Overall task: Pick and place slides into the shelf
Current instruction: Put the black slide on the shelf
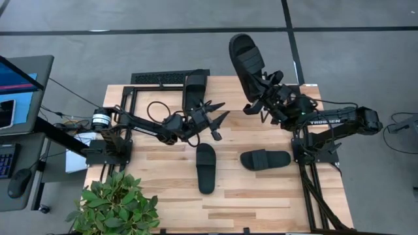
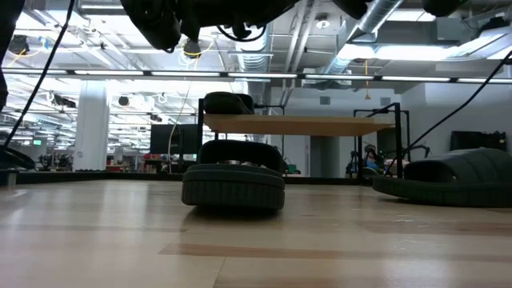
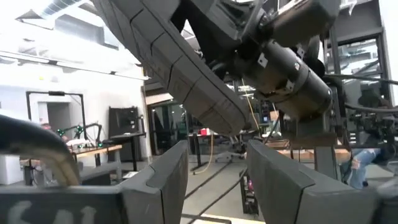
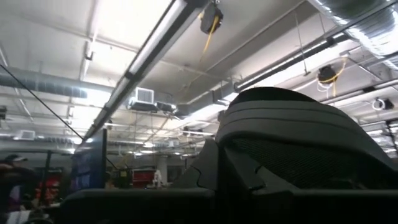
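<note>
Slide [image 1: 247, 64] in right gripper [image 1: 262, 96], ridged sole [image 3: 186, 74] seen by left wrist

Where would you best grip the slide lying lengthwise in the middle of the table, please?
Probably the strap of that slide, from straight above, one finger under the arch. It lies flat, sole down, and the open left claw is nearest.
</note>
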`<action>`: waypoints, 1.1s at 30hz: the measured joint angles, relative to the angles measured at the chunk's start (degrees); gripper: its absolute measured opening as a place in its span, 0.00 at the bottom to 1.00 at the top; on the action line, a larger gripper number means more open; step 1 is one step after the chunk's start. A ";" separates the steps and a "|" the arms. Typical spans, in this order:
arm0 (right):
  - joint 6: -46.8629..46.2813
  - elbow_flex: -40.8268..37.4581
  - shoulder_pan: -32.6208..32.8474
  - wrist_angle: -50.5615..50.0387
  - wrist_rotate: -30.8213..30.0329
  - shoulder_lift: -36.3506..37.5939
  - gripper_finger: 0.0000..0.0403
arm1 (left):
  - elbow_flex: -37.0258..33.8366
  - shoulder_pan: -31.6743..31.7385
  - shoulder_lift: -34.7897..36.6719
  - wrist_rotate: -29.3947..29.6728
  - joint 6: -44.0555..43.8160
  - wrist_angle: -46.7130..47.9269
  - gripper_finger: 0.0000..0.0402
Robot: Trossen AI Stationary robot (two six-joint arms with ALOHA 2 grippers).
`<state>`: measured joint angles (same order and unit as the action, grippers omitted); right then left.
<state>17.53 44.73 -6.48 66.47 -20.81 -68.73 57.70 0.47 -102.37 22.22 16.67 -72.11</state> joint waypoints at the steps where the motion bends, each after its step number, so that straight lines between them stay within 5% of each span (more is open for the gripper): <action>1: -0.06 0.00 0.00 0.25 0.11 0.00 0.00 | 0.12 0.00 0.02 0.00 -0.02 0.28 0.38; 14: 0.91 3.79 0.16 4.69 11.35 -7.94 0.00 | 0.34 0.02 0.02 -4.96 -0.81 3.18 0.38; 21: 7.44 10.44 2.09 5.52 11.18 -15.61 0.00 | 0.31 -0.04 0.02 -1.90 0.62 3.84 0.38; 33: 12.54 10.86 4.00 2.61 10.76 -16.02 0.00 | 0.27 -0.48 0.04 -0.94 1.92 6.17 0.38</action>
<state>30.08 55.59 -2.48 69.08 -10.05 -84.75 57.98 -0.01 -102.32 21.28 18.59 -65.94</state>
